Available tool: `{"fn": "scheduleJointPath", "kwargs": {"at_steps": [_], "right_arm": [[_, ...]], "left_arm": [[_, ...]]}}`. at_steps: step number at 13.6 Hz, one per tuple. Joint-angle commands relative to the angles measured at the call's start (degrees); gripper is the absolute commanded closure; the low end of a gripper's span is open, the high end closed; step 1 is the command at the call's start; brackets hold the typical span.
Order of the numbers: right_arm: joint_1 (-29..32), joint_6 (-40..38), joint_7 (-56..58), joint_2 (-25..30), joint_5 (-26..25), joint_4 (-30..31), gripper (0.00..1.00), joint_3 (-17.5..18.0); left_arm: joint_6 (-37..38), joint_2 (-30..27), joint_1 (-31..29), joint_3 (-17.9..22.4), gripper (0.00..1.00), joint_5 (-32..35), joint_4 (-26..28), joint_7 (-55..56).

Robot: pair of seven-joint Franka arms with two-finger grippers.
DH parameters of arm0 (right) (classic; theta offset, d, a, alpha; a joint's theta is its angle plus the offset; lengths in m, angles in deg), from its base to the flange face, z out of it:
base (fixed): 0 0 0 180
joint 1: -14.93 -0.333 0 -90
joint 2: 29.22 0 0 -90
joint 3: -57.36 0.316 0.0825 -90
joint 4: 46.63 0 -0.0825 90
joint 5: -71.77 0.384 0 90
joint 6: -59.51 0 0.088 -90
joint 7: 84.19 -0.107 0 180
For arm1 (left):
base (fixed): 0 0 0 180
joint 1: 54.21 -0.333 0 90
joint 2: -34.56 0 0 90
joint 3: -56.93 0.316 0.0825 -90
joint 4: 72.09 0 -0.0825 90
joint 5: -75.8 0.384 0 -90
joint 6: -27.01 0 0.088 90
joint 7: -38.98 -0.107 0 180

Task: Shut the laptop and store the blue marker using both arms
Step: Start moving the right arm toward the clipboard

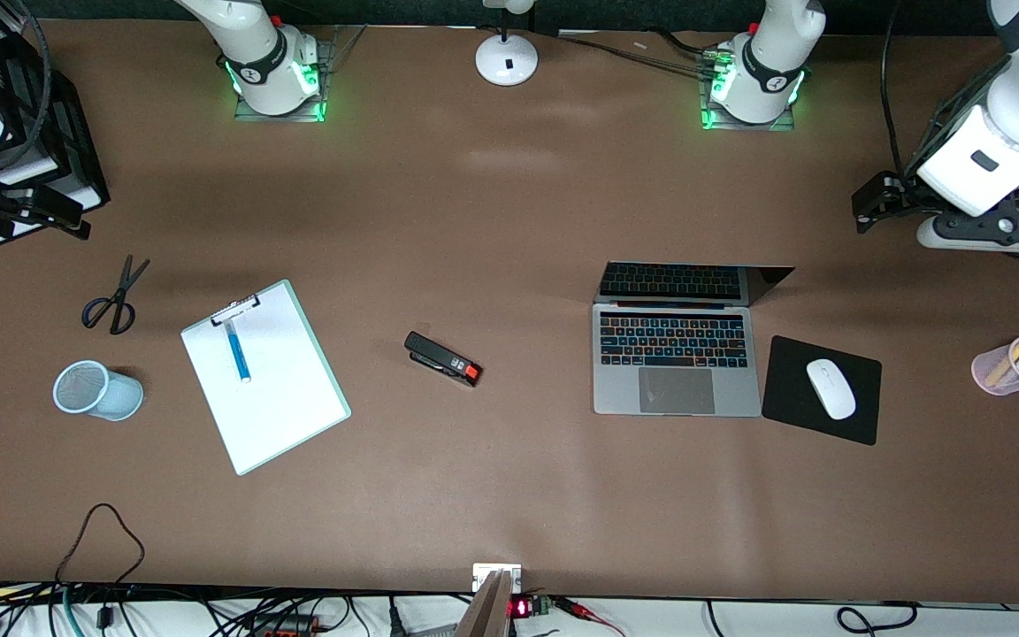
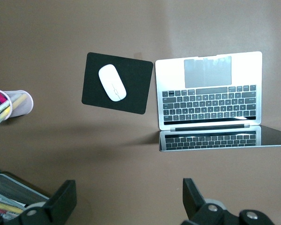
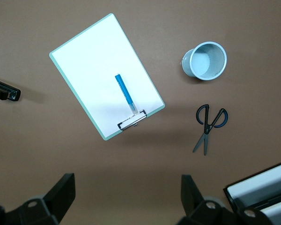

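Lots of bare brown table [image 1: 492,221] around everything here. The laptop [image 1: 676,363] sits open toward the left arm's end, with the black mouse pad [image 1: 821,389] just beside it and a white mouse [image 1: 831,387] on top. The left gripper [image 2: 129,206] hangs high with jaws wide apart, the laptop well clear of it. The blue marker [image 1: 237,351] lies on the clipboard [image 1: 264,376] toward the right arm's end, near a mesh cup [image 1: 95,389] and scissors [image 1: 115,296]. The right gripper [image 3: 128,201] is also spread open, high above the table, marker well apart.
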State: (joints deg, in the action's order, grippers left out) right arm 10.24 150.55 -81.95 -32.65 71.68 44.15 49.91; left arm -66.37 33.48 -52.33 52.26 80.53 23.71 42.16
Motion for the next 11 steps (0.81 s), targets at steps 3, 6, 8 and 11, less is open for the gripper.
{"fn": "scheduleJointPath", "kwargs": {"at_steps": [3,6,8,11], "right_arm": [[0.03,-0.08,-0.22,-3.06,0.09,0.01,0.0,0.41],[0.12,2.2,-0.31,-7.28,2.54,-0.08,0.0,0.32],[-0.06,6.06,-0.05,-9.56,2.03,-0.08,0.0,0.32],[-0.32,11.68,2.22,-15.09,2.03,-0.08,0.0,0.41]], "left_arm": [[3.38,1.51,-0.39,-0.42,0.0,0.29,-3.67,0.07],[3.73,4.41,-0.39,-0.51,0.0,0.37,-8.86,-1.41],[5.39,4.51,-0.39,-0.51,0.31,0.29,-8.79,-2.21],[7.6,4.59,-0.39,-0.69,0.94,-2.07,-8.96,-2.66]]}}
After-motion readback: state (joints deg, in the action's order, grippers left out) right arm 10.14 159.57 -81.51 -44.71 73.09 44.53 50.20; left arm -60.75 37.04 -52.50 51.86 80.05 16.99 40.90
